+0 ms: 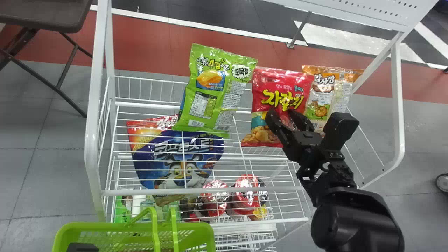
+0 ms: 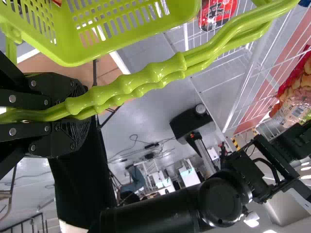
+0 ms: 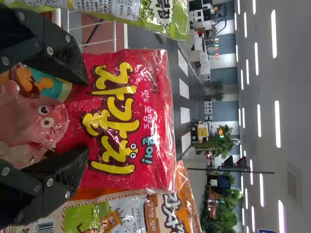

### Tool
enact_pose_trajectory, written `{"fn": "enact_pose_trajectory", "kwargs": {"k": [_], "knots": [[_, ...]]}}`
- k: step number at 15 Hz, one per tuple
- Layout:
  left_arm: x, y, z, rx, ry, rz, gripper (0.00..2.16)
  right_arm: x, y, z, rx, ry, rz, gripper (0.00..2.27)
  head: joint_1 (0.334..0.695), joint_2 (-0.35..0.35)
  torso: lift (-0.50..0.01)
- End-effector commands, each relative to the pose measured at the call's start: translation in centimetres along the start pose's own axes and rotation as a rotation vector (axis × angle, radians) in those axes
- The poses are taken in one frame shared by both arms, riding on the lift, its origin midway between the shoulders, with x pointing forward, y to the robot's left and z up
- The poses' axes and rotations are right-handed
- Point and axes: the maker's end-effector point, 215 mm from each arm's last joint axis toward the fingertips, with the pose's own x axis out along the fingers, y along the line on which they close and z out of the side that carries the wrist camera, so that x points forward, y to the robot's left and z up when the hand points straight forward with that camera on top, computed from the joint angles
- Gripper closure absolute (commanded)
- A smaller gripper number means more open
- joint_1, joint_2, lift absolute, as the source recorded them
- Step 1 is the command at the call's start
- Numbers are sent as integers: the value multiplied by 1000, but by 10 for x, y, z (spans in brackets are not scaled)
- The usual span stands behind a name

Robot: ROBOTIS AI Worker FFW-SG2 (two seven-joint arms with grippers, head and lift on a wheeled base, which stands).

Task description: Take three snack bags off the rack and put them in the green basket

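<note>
Probably we're lining up the red snack bag (image 1: 280, 82): right jaws (image 3: 88, 116) spread over its face. Next: close squarely, lift clear. Left jaws (image 2: 82, 112) clamped on the green basket (image 1: 84, 225) handles (image 2: 155, 73). Count: three snack bags on the rack's top shelf, one green (image 1: 213, 91), one red, one orange-topped (image 1: 323, 82); one basket.

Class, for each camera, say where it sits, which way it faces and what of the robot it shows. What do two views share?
Head view: on the head, facing forward and down at the rack; the right arm enters from the bottom edge.
Left wrist view: on the left wrist, looking past the left gripper, closed on the handles of the green basket; the right arm shows beyond.
Right wrist view: on the right wrist, looking past the open right gripper at the red snack bag.
Shared: head and right wrist views both show the red snack bag and green snack bag.
</note>
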Motion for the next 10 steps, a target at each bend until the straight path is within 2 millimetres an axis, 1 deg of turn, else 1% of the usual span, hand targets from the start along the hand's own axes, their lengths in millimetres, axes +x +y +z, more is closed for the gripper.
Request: {"fn": "enact_pose_trajectory", "kwargs": {"k": [1,3,5,6,8,10], "knots": [[2,1,0,4,5,2,1544,-3,1,7,-7,-16,3,2192,695,-350,-26],[2,2,1,5,5,2,1544,-9,-1,15,-16,-40,-5,2196,695,-350,-26],[2,3,2,6,5,4,1544,-19,-7,20,-20,-51,-29,2192,695,-350,-26],[3,4,1,4,6,5,1544,-25,-11,24,-21,-65,-36,2192,695,-350,-26],[2,5,2,4,6,5,1544,-39,-13,27,-21,-71,-41,2192,695,-350,-26],[3,5,3,6,7,5,1544,-55,-14,37,-2,-98,-43,2189,695,-350,-26]]}}
